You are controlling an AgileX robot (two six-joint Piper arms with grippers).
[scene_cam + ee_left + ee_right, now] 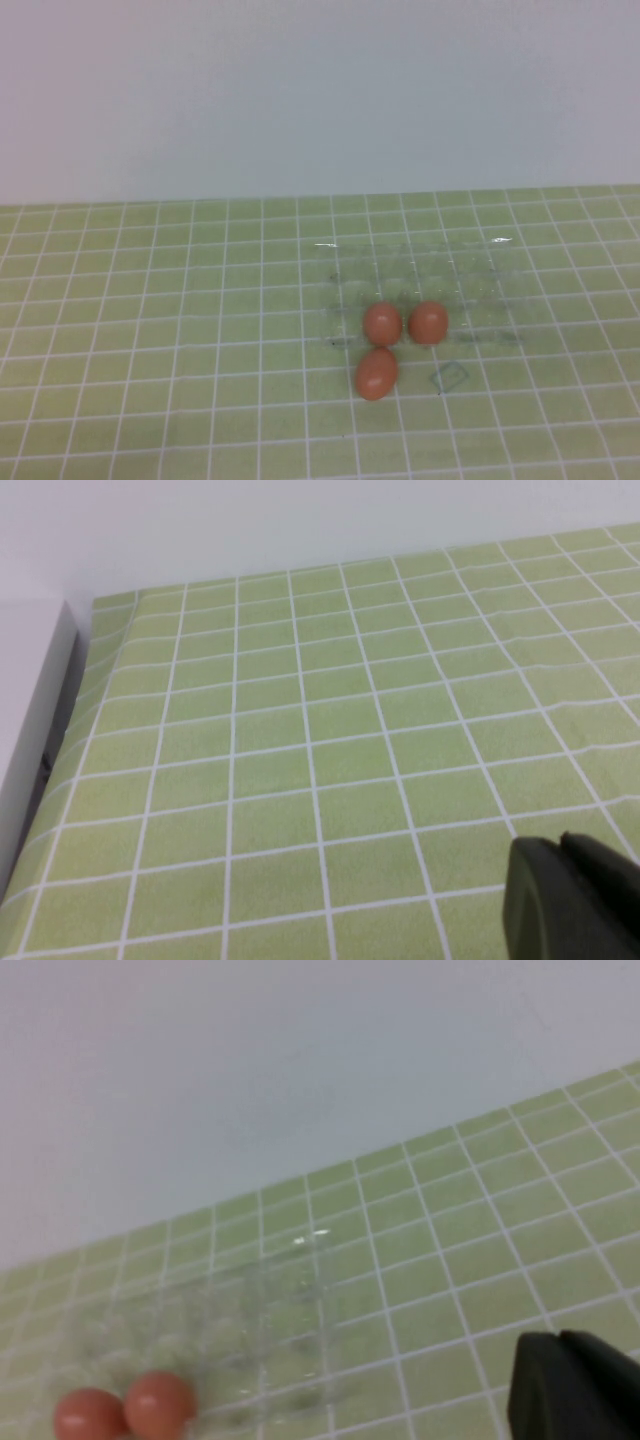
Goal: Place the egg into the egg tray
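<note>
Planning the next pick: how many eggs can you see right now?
3. Two sit side by side in the tray's near row, the left and the right; the third egg lies on the table just outside it.

A light green tablecloth [180,330] crossed by a white grid is seen under three smooth orange-brown eggs [377,373] and a colourless clear plastic egg tray [420,280] with white glints. A plain pale grey wall [300,90] is shown behind. Black gripper bodies [570,900] are seen.

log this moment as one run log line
phase: pre-grasp | egg: on table, outside egg tray | left gripper: parked, away from eggs | right gripper: near tray, empty
</note>
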